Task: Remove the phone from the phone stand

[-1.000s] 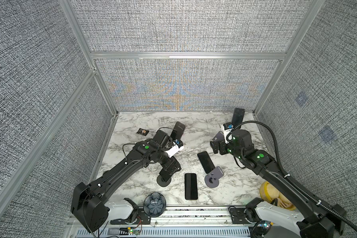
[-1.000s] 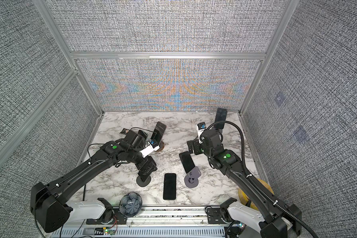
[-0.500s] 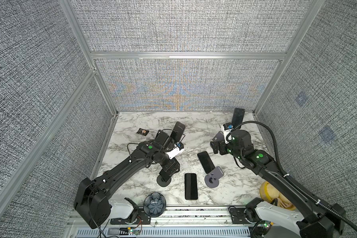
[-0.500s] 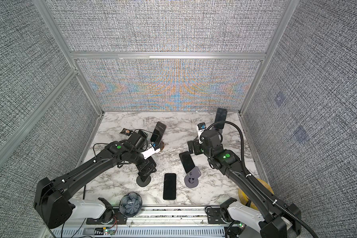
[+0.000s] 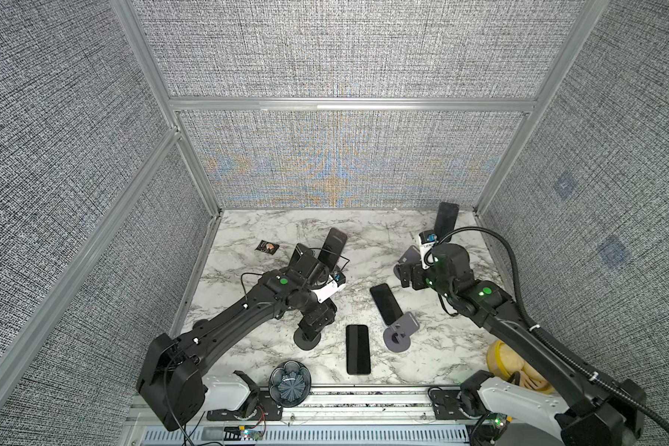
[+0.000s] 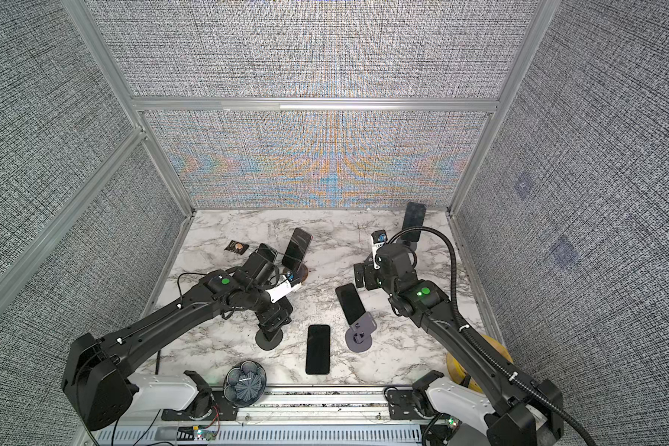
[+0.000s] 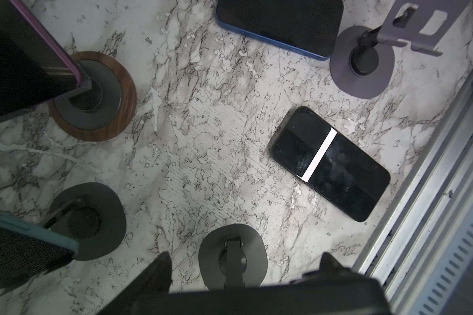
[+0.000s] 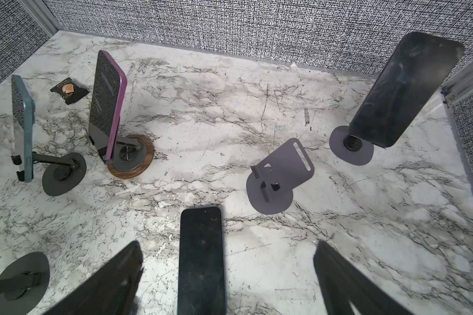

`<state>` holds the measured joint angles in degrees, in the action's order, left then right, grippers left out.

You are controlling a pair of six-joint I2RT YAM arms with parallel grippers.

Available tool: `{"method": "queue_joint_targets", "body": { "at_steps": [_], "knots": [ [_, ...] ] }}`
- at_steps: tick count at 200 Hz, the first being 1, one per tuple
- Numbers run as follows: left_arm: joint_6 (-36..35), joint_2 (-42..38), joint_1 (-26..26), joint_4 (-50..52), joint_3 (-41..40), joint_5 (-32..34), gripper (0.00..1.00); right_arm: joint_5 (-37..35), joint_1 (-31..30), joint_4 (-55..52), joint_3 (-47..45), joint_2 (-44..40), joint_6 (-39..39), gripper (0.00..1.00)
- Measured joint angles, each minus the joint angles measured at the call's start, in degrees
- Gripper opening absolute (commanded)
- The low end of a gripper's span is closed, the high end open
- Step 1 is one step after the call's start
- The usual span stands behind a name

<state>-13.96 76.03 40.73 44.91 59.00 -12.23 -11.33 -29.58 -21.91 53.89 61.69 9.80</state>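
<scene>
My left gripper (image 5: pixel 317 318) hangs over a black phone stand (image 5: pixel 308 340) near the table's front. In the left wrist view a dark phone (image 7: pixel 284 297) sits on that stand (image 7: pixel 231 259) between the two fingers (image 7: pixel 161 270). The jaws flank its edges closely; contact does not show. My right gripper (image 5: pixel 408 276) is open above a blue-edged phone (image 8: pixel 201 259) that lies on the marble beside a purple stand (image 5: pixel 400 334).
A purple-cased phone (image 5: pixel 335 247) stands on a wooden-based stand, a teal one (image 8: pixel 23 122) on a black stand, another phone (image 5: pixel 447 218) at the back right. A phone (image 5: pixel 358 349) lies flat in front. An empty purple stand (image 8: pixel 279 174), a snack packet (image 5: pixel 266 246) and a dark bowl (image 5: pixel 289 382) are also here.
The left gripper's jaws have narrowed around the phone on the black stand, and the left arm has shifted slightly. The right arm has not moved.
</scene>
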Motion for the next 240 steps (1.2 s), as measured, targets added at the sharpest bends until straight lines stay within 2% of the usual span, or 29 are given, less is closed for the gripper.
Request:
{"method": "queue_joint_targets", "body": {
  "at_steps": [122,195,240],
  "knots": [
    [0.8,3.1,0.0,6.6,6.7,-2.2,0.63,-0.8,0.1,0.1,-1.4,-0.9,0.4,0.99],
    [2.4,2.6,0.0,10.0,14.1,-3.8,0.60,-2.0,0.4,0.1,-1.4,-1.5,0.9,0.99],
    [4.4,3.3,0.0,10.8,18.7,-6.0,0.57,-5.7,1.1,0.2,-2.3,-3.3,2.3,0.99]
  ]
}}
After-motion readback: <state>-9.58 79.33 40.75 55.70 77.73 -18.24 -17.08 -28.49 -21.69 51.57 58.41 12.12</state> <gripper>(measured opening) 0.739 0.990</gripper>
